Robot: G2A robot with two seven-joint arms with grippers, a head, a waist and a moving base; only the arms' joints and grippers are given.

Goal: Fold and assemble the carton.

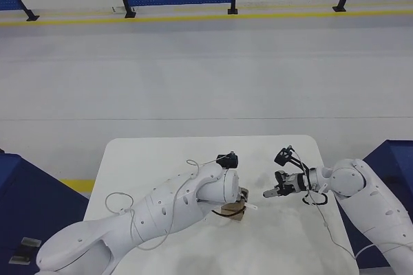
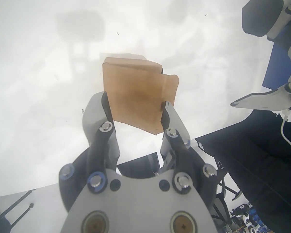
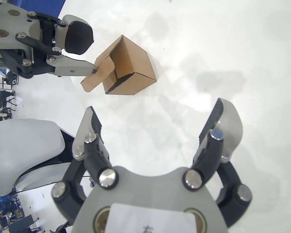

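Observation:
A small brown carton (image 1: 233, 208) is partly folded into a box, with one flap still sticking out. It sits tilted just in front of the left arm's wrist, over the white table (image 1: 158, 158). My left gripper (image 2: 135, 99) is closing on the carton (image 2: 133, 90), with a finger against each side. In the right wrist view, one left fingertip (image 3: 93, 69) touches the protruding flap of the carton (image 3: 133, 66). My right gripper (image 3: 154, 104) hangs wide open a short way from the carton's open end, holding nothing. It points at the carton from the right (image 1: 270, 194).
The table's right edge lies close behind the right arm. Blue barriers stand beside the table on the left (image 1: 14, 199) and on the right (image 1: 399, 155). The far half of the tabletop is bare white.

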